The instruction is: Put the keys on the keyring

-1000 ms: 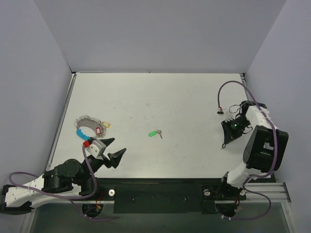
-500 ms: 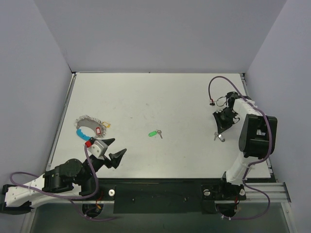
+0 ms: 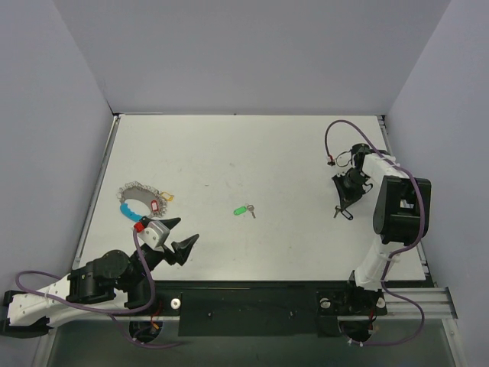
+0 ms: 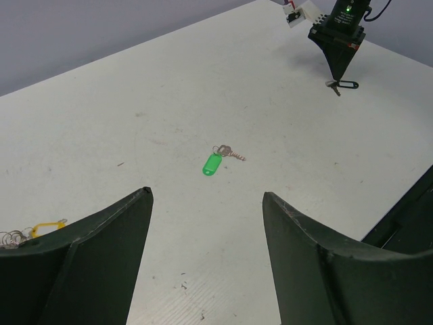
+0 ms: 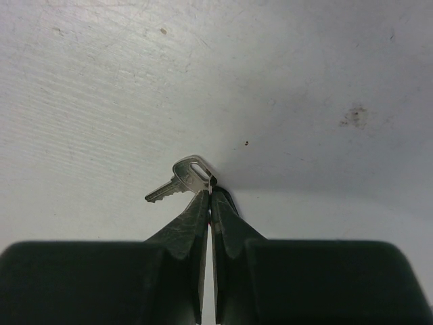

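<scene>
My right gripper point(image 3: 341, 209) is shut, its tips pinching the black-rimmed tag point(image 5: 227, 197) of a small silver key point(image 5: 181, 179) just over the table at the right. That key point(image 4: 340, 84) also shows far off in the left wrist view, below the right gripper point(image 4: 336, 72). The green-tagged key point(image 3: 244, 209) lies on the table's middle, also seen in the left wrist view point(image 4: 214, 163). The keyring point(image 3: 140, 198), with blue, red and yellow tags, lies at the left. My left gripper point(image 3: 179, 234) is open and empty near the front left, its jaws wide apart point(image 4: 206, 194).
The keyring's yellow tag point(image 4: 44, 227) and small rings show at the left edge of the left wrist view. The table's black front rail point(image 3: 252, 310) runs along the near edge. Grey walls enclose the table on three sides.
My right gripper has swung left and farther from the right edge, carrying the black-tagged key. The left arm, green key and keyring have not moved.
</scene>
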You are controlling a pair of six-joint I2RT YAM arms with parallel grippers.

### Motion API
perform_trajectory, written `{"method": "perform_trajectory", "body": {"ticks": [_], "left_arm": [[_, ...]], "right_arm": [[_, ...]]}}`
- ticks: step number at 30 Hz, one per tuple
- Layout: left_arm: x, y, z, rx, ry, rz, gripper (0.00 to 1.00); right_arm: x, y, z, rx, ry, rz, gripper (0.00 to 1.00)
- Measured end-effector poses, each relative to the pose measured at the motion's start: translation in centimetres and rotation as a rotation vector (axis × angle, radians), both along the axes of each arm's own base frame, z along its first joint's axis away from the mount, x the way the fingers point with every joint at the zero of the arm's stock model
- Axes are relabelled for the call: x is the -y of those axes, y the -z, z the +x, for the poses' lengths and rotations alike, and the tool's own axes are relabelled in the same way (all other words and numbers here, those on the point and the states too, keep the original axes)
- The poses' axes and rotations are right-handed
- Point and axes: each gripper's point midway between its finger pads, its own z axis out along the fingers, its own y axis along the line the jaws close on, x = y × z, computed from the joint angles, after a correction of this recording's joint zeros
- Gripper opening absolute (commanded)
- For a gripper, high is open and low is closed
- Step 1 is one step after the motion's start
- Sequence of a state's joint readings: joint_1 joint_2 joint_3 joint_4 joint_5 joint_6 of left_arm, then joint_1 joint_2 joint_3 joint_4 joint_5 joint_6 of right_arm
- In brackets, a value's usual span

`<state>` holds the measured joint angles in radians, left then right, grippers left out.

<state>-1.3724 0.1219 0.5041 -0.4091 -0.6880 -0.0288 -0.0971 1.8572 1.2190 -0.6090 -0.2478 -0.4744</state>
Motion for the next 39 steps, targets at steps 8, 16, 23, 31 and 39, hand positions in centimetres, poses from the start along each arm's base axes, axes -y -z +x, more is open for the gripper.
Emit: {"method": "perform_trajectory", "body": {"ticks": [8,16,23,31,39], "left_arm": [[0.0,0.0,0.0,0.0,0.0,0.0,0.76],[0.0,0.0,0.0,0.0,0.0,0.001,0.76],[0.0,0.0,0.0,0.0,0.001,0.001,0.77],[-0.1,0.1,0.2,-0.037,-0.03,-0.035,0.87],[-1.6,-0.8,1.5,-0.144,-0.212,-0.034,0.91]], "right_arm": [[0.0,-0.2,0.3,0.008,0.007,-0.001,0.11],[0.0,-0.2,0.3,0.007,0.016,0.0,0.23],[0.2,-0.5,0.3,0.015,0.033,0.0,0.31],[1.3,-6.9,0.8,0.2,0.074,0.025,0.35],[-3.6,-16.1,-2.8,0.557,0.007,0.235,0.74]]}}
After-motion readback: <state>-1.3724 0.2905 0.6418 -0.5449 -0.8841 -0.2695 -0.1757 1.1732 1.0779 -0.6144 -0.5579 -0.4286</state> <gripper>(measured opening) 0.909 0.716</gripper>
